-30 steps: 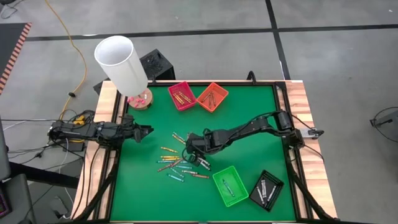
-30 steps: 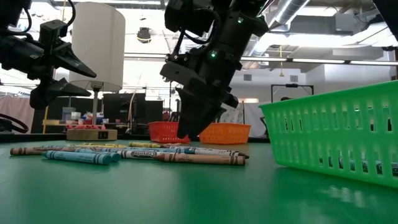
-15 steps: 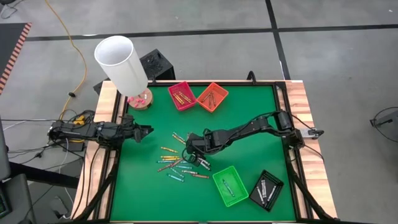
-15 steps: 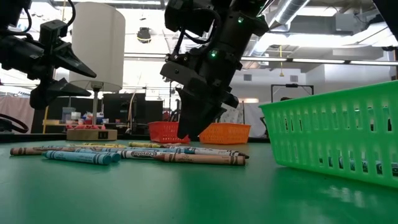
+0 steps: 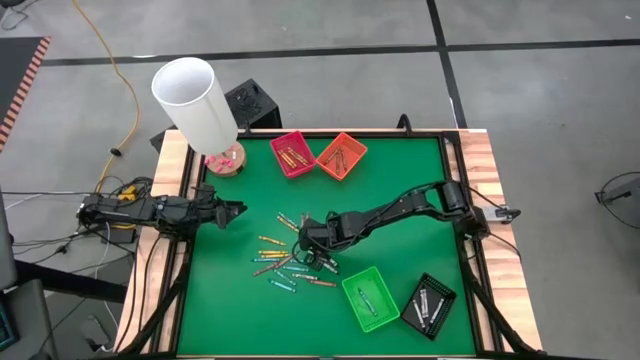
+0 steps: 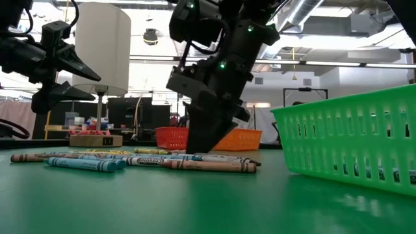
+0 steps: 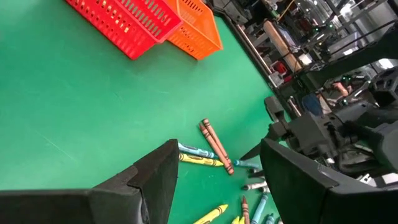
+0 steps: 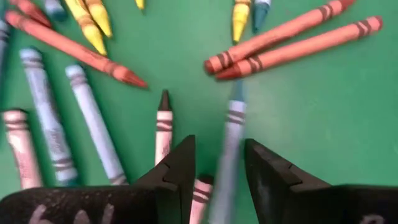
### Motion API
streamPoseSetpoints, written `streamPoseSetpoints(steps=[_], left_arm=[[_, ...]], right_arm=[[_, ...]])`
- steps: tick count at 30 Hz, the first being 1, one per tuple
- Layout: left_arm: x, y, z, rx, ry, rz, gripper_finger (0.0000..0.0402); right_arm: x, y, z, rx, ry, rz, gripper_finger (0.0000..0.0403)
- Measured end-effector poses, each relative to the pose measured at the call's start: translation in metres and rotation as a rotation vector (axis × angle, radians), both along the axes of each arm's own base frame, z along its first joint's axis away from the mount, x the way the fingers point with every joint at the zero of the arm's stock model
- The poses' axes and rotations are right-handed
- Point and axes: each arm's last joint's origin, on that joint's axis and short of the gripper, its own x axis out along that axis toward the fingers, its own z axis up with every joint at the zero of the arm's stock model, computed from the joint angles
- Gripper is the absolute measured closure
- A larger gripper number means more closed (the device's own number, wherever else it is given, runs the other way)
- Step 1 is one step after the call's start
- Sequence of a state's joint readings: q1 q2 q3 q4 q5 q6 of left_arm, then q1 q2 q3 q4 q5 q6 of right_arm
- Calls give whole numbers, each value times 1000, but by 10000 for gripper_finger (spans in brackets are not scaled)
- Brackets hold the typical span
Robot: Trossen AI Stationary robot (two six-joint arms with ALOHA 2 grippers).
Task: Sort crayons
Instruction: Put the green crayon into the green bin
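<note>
Several crayons [image 5: 285, 262] lie scattered on the green table mat [image 5: 400, 180], and also show in the low view [image 6: 130, 160]. My right gripper [image 5: 313, 247] is down among them, its fingertips at mat level [image 6: 203, 148]. In the right wrist view its two fingers stand narrowly apart [image 8: 219, 168] on either side of a teal crayon [image 8: 231, 130], which lies along the gap. My left gripper [image 5: 236, 211] is open and empty in the air at the table's left edge; it also shows in the low view [image 6: 77, 78]. My right gripper comes at the teal crayon from above, pointing down, with one finger [image 8: 180, 165] on each long side of it. The crayon shows blurred in the gap. I cannot tell whether the fingers touch it.
A red tray [image 5: 292, 153] and an orange tray [image 5: 341, 155] stand at the far edge. A green tray [image 5: 370, 298] and a black tray [image 5: 429, 305] stand at the near right, all holding crayons. A white cylinder [image 5: 195, 100] stands on a round wooden base at the far left.
My right gripper has gone down onto the crayon pile and a little toward the table's left edge. Its fingertips now reach mat level.
</note>
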State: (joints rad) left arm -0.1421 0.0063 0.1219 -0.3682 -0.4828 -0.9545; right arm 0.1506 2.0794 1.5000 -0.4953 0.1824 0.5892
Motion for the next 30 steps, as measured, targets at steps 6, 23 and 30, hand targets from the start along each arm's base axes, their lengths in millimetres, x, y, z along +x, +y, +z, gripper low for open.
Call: streamPoseSetpoints(steps=[6,23,30], left_arm=[[0,0,0,-1,0,1,186],[0,1,0,21,5,14,186],[0,1,0,21,5,15,186]], right_arm=[[2,0,-6,8,5,-10,266],[0,-15,-5,89,44,-152,380],[7,-16,14,73,55,-120,397]])
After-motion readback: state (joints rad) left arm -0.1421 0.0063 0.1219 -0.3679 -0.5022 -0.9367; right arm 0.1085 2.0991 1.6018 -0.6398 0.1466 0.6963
